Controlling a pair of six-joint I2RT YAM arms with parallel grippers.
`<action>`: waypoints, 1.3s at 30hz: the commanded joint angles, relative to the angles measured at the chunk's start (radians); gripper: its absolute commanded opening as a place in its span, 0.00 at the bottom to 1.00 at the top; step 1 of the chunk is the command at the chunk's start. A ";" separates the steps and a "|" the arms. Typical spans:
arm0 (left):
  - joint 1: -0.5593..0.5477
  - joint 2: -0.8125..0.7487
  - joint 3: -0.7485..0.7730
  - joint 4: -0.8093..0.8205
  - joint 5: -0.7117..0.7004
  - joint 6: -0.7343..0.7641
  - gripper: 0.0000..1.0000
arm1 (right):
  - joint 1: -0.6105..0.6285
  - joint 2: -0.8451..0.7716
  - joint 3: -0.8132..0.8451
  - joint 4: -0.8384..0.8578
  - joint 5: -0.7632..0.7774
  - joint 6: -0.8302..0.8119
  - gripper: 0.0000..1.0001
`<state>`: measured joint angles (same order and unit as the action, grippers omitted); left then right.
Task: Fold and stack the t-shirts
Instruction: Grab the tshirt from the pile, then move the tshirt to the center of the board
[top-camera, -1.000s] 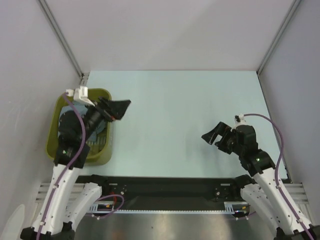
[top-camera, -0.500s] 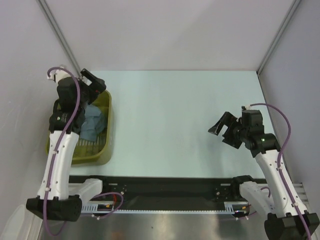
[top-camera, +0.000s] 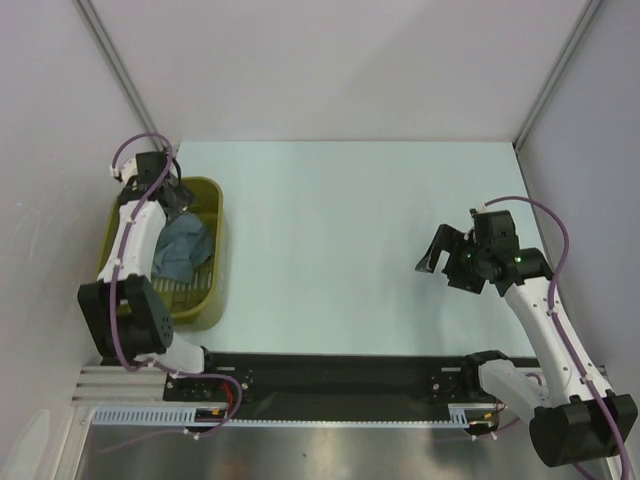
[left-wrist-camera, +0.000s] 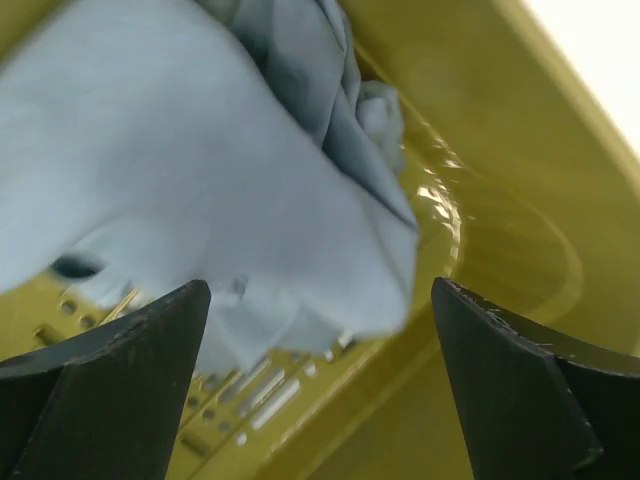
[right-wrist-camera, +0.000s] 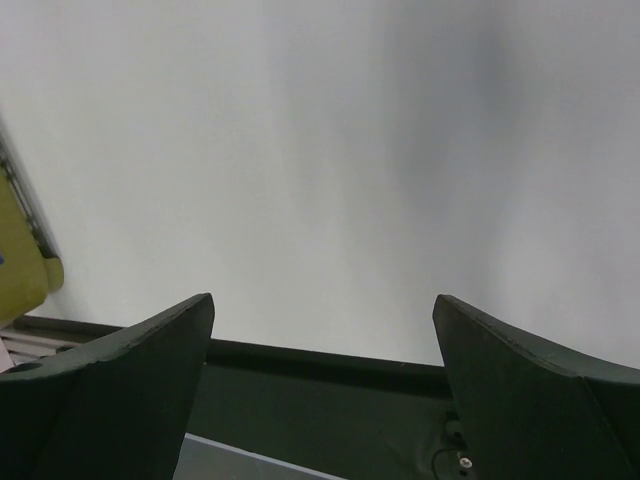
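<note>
- Hanging over the 12 o'clock end of the olive basket (top-camera: 216, 288), the left gripper (top-camera: 176, 195) has its jaws spread wide and holds nothing. In its wrist view the two dark fingers (left-wrist-camera: 120, 380) frame the cloth below and, as far as I can tell, do not touch it.
- The basket stands at the 9 o'clock edge of the surface (top-camera: 340, 220), close to the left arm. I think it is put there so that this arm alone can reach in.
- The t-shirts (top-camera: 185, 248) lie inside the basket as one crumpled slate blue-grey heap, not folded. How many shirts make the heap I cannot tell.
- In the left wrist view a thick fold rises at 12 o'clock, and a rounded edge of cloth lies just between the fingers, which seems a good place to pinch.
- My judgement is that the task is at its beginning. The step in hand is taking a shirt out, and wide jaws suit such a soft, bulky target.
- The pale middle of the surface is probably where a shirt will be spread for folding.
- The right gripper (top-camera: 445, 264) hovers at the 3 o'clock side of the surface, jaws also wide and empty, pointing toward 9 o'clock. It probably waits there to take the other side of a shirt.
</note>
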<state>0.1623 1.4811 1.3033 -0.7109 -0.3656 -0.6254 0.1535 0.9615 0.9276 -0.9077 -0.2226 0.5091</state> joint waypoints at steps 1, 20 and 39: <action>0.031 0.132 0.057 0.058 0.045 0.044 1.00 | 0.021 0.009 0.033 0.009 0.014 -0.053 1.00; -0.131 -0.312 0.304 0.290 0.337 -0.117 0.00 | 0.095 0.017 0.051 0.018 0.019 -0.037 1.00; -0.655 -0.410 -0.050 0.194 0.475 -0.096 1.00 | 0.112 -0.018 0.128 -0.108 0.023 -0.003 1.00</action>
<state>-0.4870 1.0996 1.3075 -0.4564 0.1101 -0.7601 0.2646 0.9661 1.0130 -0.9489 -0.2028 0.4980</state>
